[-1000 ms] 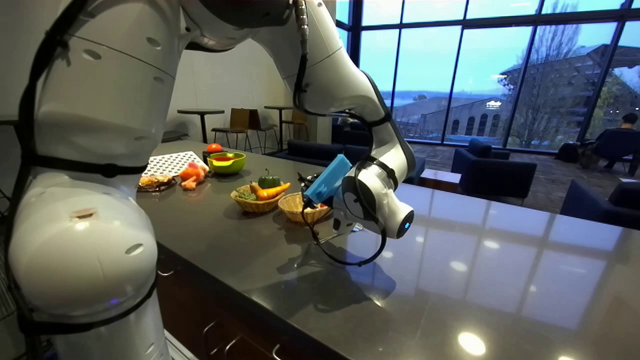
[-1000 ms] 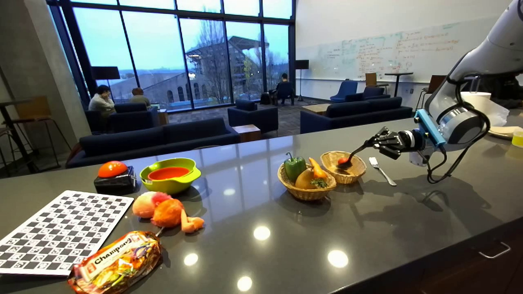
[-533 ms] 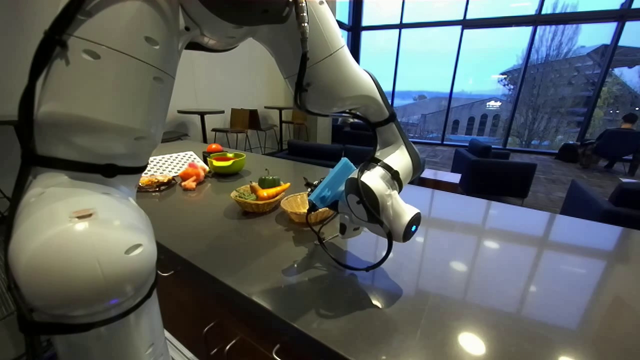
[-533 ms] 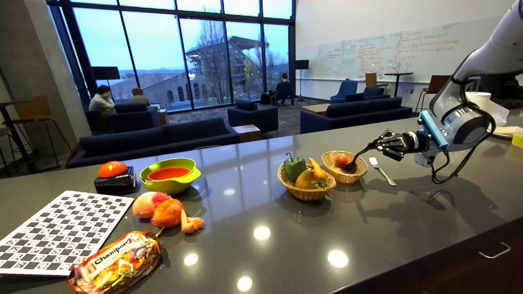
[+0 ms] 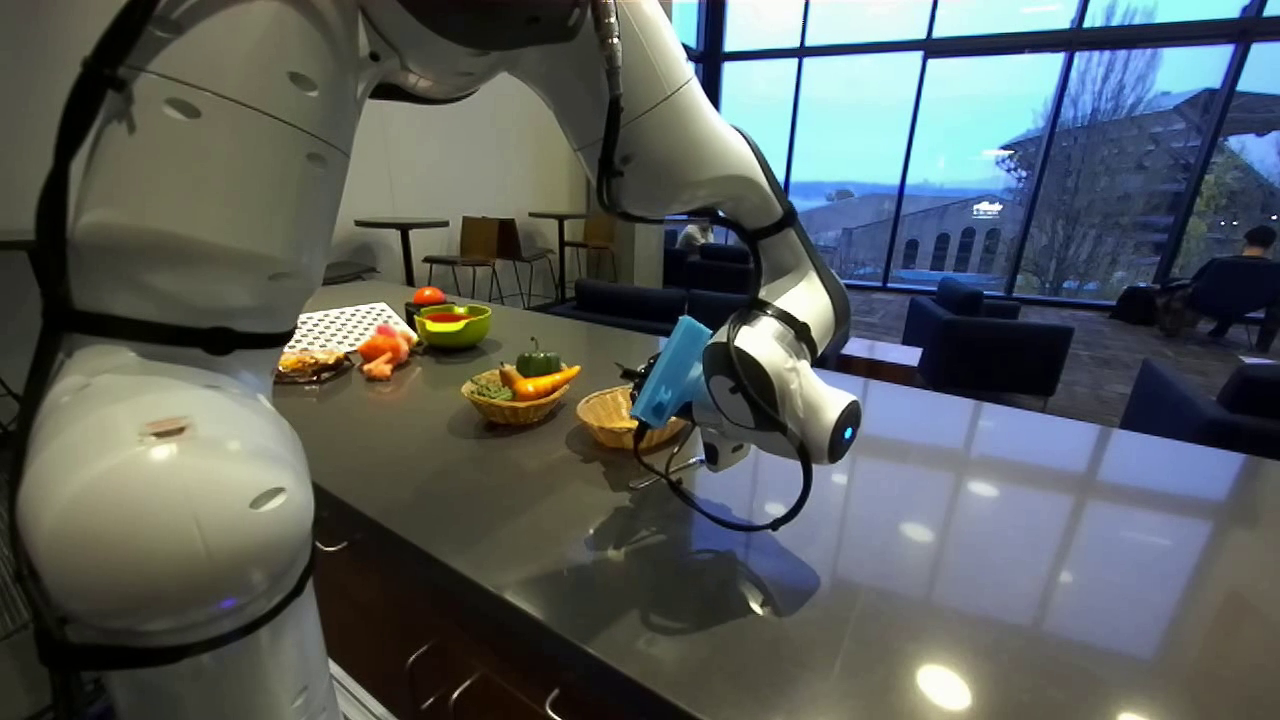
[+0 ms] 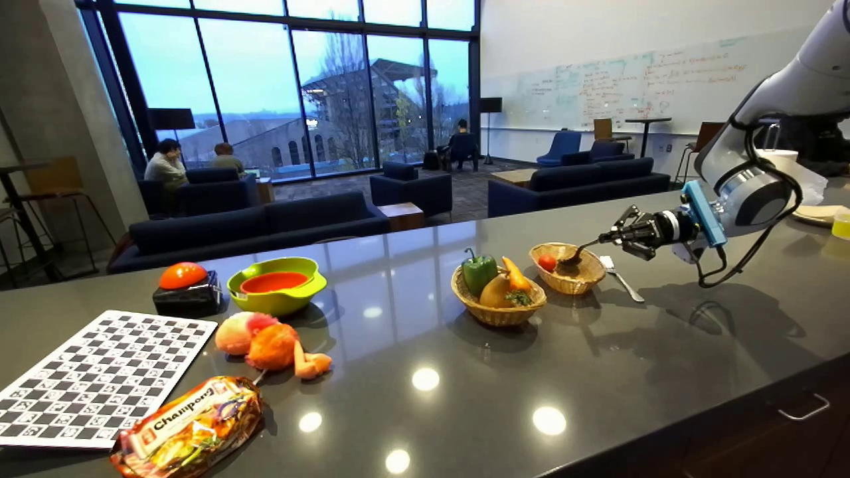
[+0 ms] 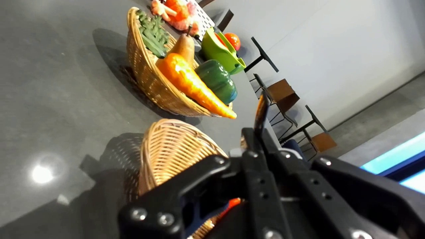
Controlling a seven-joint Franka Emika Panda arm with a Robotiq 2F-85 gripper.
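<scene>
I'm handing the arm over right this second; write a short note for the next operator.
Gripper: shut on the black spoon, above the counter.
Where: the spoon's head is inside the small wicker basket, next to the tomato; I can't tell whether it touches the basket. The metal fork lies beside that basket, the fuller basket on the other side.
Done: spoon gripped, head in the basket.
Left, probably: finishing with the spoon, then releasing it; the tomato isn't on it.

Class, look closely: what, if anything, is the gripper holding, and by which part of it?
A dark spoon-like utensil, held by its handle: the gripper is closed on it toward the end away from the scoop.
</scene>
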